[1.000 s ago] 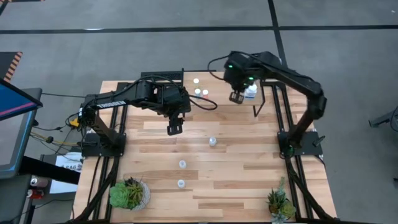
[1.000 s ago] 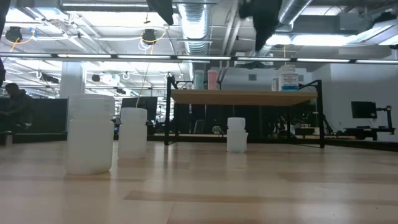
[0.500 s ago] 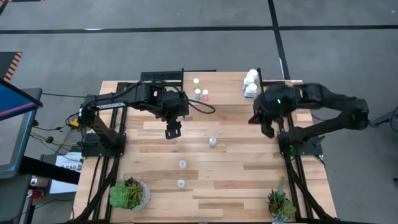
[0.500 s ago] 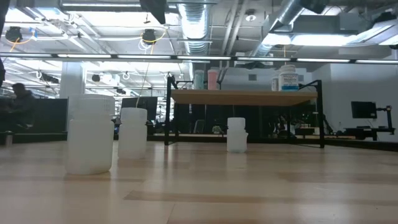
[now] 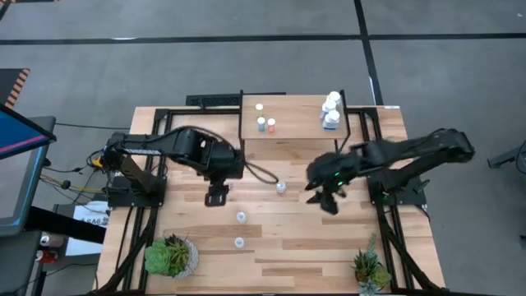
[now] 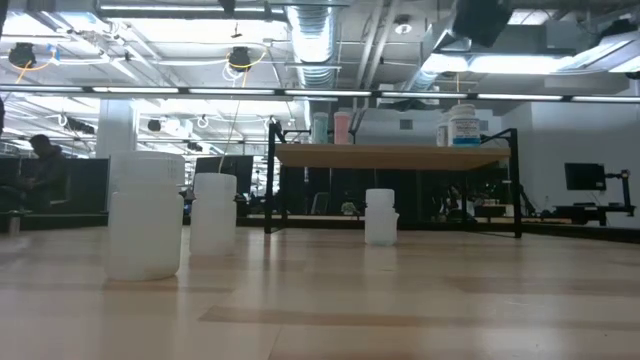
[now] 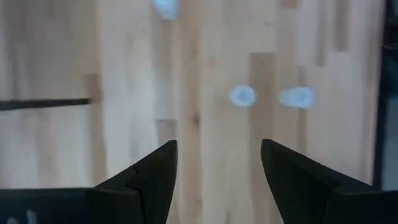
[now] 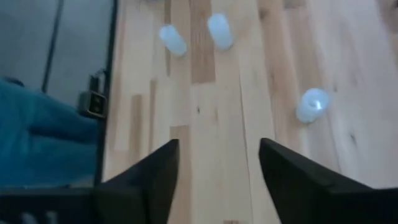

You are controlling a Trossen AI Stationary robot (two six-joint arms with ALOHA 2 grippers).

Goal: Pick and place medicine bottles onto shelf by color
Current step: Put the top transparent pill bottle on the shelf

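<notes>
At the table's left stands a potted plant [image 5: 171, 255] near the front corner, well clear of the work. The left gripper [image 5: 217, 196] hangs over bare wood left of centre, its jaws spread with nothing between them; its wrist view looks down on two loose bottles, so it seems poised to take one. Those two medicine bottles [image 5: 241, 217] and [image 5: 239, 242] stand on the tabletop just right of it, toward the front, and a third bottle [image 5: 281, 187] stands near the middle, between the two grippers. Behind them the shelf [image 5: 296, 136] spans the table's far middle: three small bottles [image 5: 265, 121] cluster at its left end, one with an orange body, and the white bottles [image 5: 331, 111] are grouped at its right end, which fits sorting by colour. The right gripper [image 5: 322, 196] hovers high just right of the middle bottle, jaws parted and empty, likely lined up for that one. A second plant [image 5: 370, 270] sits at the front right.
</notes>
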